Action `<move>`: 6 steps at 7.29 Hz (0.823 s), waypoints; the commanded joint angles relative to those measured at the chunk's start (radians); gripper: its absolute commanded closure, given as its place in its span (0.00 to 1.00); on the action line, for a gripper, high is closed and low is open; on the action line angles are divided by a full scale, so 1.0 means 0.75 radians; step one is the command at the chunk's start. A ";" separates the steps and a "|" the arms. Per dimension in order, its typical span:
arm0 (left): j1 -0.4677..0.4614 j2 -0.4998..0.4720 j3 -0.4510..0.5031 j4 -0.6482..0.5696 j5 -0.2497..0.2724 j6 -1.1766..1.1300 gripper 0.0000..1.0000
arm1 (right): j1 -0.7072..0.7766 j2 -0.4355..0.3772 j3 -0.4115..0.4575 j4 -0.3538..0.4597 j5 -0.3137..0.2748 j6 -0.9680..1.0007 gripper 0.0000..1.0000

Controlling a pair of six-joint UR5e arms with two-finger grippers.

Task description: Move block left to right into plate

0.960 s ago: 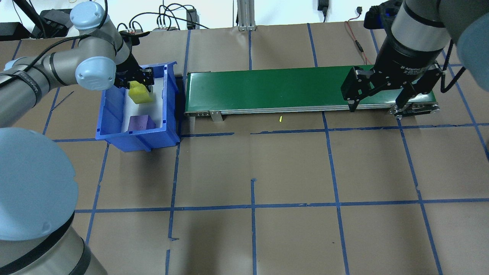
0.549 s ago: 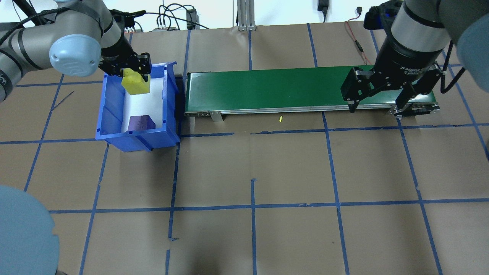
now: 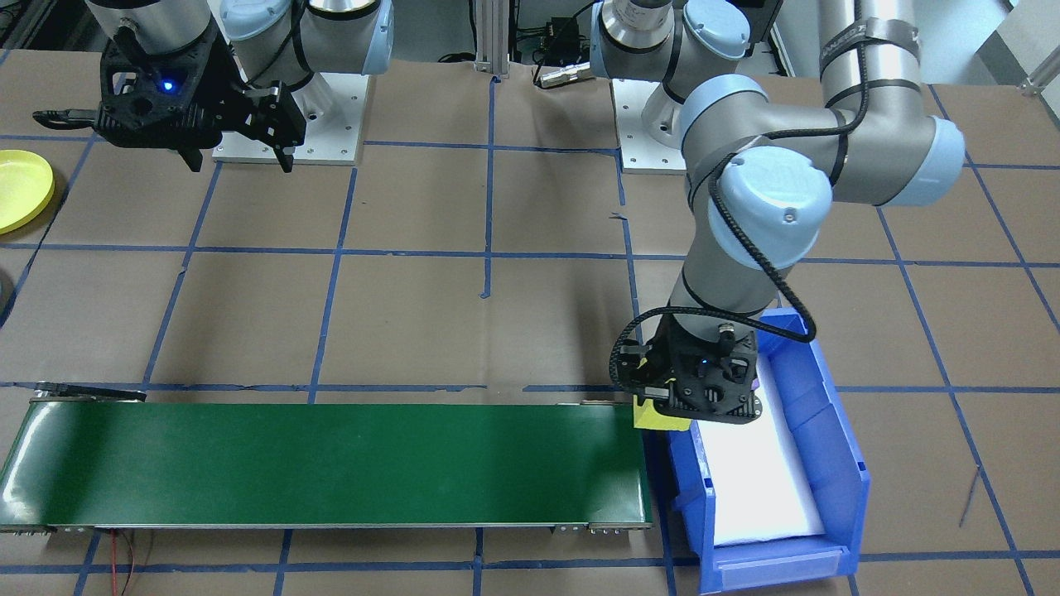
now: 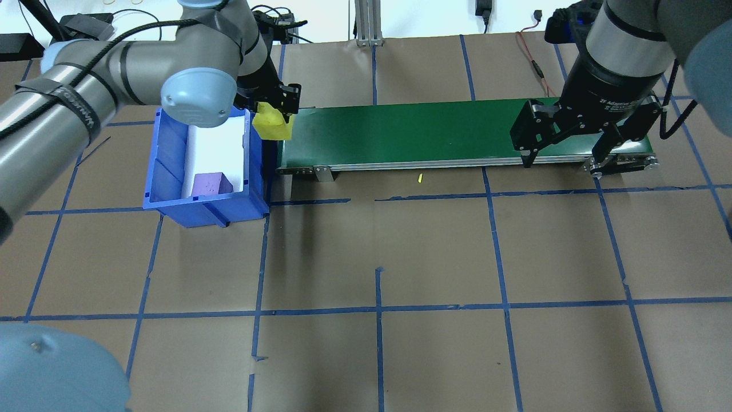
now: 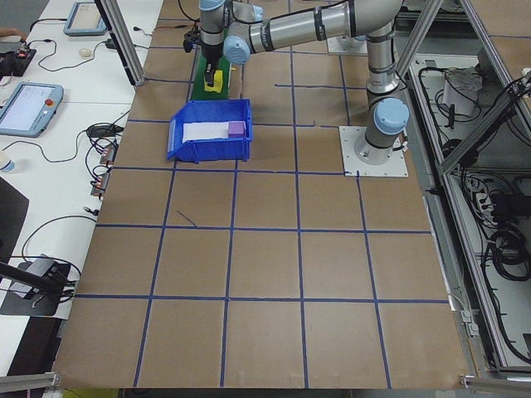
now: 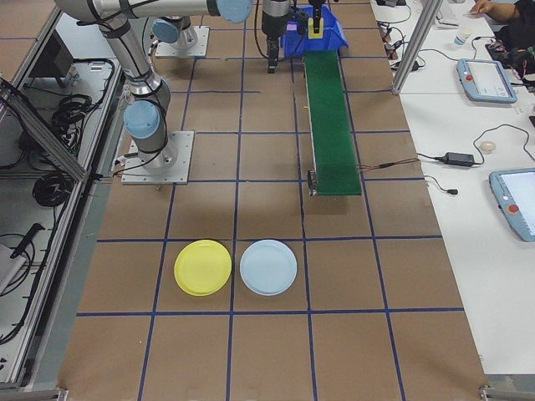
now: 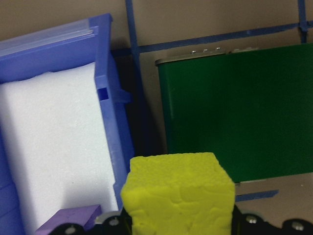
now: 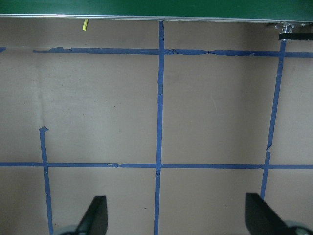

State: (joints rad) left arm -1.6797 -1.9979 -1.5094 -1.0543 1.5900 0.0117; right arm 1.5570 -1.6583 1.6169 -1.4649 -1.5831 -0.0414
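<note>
A yellow foam block (image 4: 273, 126) hangs in my left gripper (image 4: 274, 116), which is shut on it above the gap between the blue bin (image 4: 167, 171) and the left end of the green conveyor belt (image 4: 412, 134). The left wrist view shows the block (image 7: 178, 193) low in frame, with the belt beyond it. My right gripper (image 4: 561, 165) is open and empty over the bare table in front of the belt. The yellow plate (image 3: 21, 190) lies far off on the robot's right. In the exterior right view the plate (image 6: 202, 266) sits past the belt's end.
A purple block (image 4: 210, 183) rests on white foam in the near end of the bin. A light-blue plate (image 6: 267, 266) lies beside the yellow one. Blue tape lines grid the brown table top. A small yellow scrap (image 4: 420, 178) lies in front of the belt.
My left gripper has lifted the yellow block out of the bin and carried it right, over the bin's wall to the belt's left end. The right arm has not moved.
</note>
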 commanded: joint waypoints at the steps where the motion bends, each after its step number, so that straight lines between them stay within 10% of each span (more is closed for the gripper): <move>1: -0.045 -0.115 0.016 0.133 -0.007 -0.075 0.66 | 0.000 0.000 0.000 0.000 -0.002 0.000 0.00; 2: -0.049 -0.124 0.016 0.136 -0.064 -0.075 0.60 | 0.000 0.000 0.000 0.000 -0.002 0.000 0.00; 4: -0.055 -0.126 -0.008 0.144 -0.071 -0.071 0.03 | 0.000 0.000 0.002 0.000 0.000 0.000 0.00; 6: -0.055 -0.077 -0.004 0.126 -0.065 -0.071 0.00 | 0.000 0.000 0.004 0.000 0.000 0.000 0.00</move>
State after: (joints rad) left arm -1.7203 -2.0796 -1.5130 -0.9512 1.5378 -0.0401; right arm 1.5570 -1.6582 1.6186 -1.4650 -1.5831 -0.0414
